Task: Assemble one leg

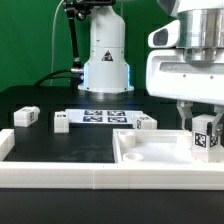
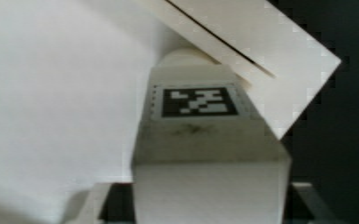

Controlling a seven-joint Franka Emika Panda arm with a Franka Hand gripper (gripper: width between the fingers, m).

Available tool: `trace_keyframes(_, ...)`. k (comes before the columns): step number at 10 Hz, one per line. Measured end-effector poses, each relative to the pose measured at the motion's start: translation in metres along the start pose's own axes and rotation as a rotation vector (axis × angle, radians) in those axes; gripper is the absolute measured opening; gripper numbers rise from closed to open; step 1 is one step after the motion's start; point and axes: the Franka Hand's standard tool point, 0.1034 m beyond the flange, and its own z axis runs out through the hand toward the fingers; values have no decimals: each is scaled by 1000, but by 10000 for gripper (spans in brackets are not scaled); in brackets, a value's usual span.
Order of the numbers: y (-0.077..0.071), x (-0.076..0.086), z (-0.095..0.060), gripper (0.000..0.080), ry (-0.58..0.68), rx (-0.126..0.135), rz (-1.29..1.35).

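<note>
I am holding the leg (image 1: 206, 137) in my claw (image 1: 204, 128), fingers closed on its sides — in the wrist view the leg (image 2: 202, 140) is sitting upright between them, marker facing the camera. I am turning it in the socket at the corner of the large white panel (image 1: 150, 152) at the exterior view's right. My worry: if I am turning it slightly off the mounting spot or tilted, the leg could jam against the panel's raised rim, slip in my grip, or shove the panel across the black surface (image 1: 60, 145). The panel's tray-like hollow is looking empty. Three spare legs (image 1: 26, 117) are lying apart near the marker board (image 1: 105, 117).
</note>
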Motion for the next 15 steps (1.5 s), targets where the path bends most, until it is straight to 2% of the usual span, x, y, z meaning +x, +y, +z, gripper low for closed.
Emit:
trace_keyframes(1, 1, -3, 0, 291, 0, -18, 119)
trace_keyframes(2, 2, -3, 0, 291, 8, -24, 215)
trace_keyframes(5, 5, -1, 0, 291, 10, -25, 474)
trace_keyframes(8, 6, -2, 0, 291, -6, -26, 574)
trace_keyframes(9, 6, -2, 0, 365, -6, -26, 571)
trace_keyframes(11, 5, -2, 0, 620, -5, -21, 527)
trace_keyframes(13, 4, -6, 2, 641, -3, -8, 464)
trace_keyframes(15, 4, -10, 3, 647, -9, -14, 305)
